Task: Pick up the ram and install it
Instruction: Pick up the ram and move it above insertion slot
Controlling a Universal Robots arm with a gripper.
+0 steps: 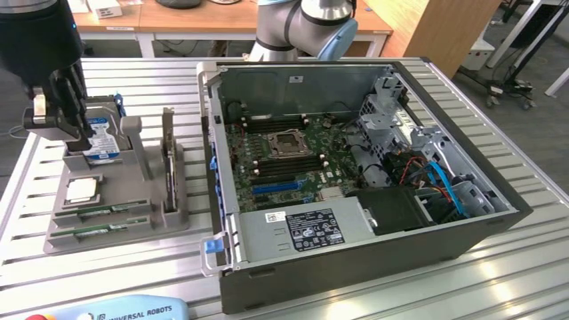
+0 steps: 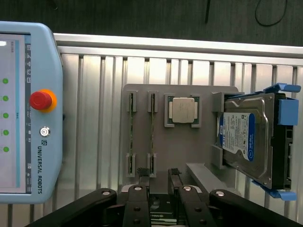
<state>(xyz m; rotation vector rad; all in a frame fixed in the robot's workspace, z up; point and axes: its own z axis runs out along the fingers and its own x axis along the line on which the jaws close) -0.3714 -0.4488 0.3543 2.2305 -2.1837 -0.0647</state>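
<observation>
The ram [image 2: 152, 127] stands on edge in a slot of the gray holder [image 2: 142, 97]. In the exterior view it lies at the lower left of the frame. A second ram strip [image 2: 131, 130] stands parallel just beside it. On the same holder are a square silver processor [image 2: 183, 109] and, past it, a blue-labelled hard drive [image 2: 246, 139] in a blue bracket.

The holder rests on a ribbed aluminium table [image 1: 498, 280]. An open computer case [image 1: 374, 260] occupies the centre and right of the exterior view, with its motherboard [image 1: 284, 153] exposed. Wooden desks [image 1: 204, 17] stand behind the table in the room.

The wrist view looks straight down on the holder and shows the red stop button [image 2: 40, 100] of the teach pendant [image 2: 28, 142], which lies on the table beside the holder. The exterior view shows the case interior and the arm's base joint [image 1: 307, 23] at top centre.

The gripper [image 2: 158, 176] hangs above the holder at the upper left of the exterior view, near the hard drive and pointing down. Its fingers stand partly open and hold nothing. It does not touch the ram.
</observation>
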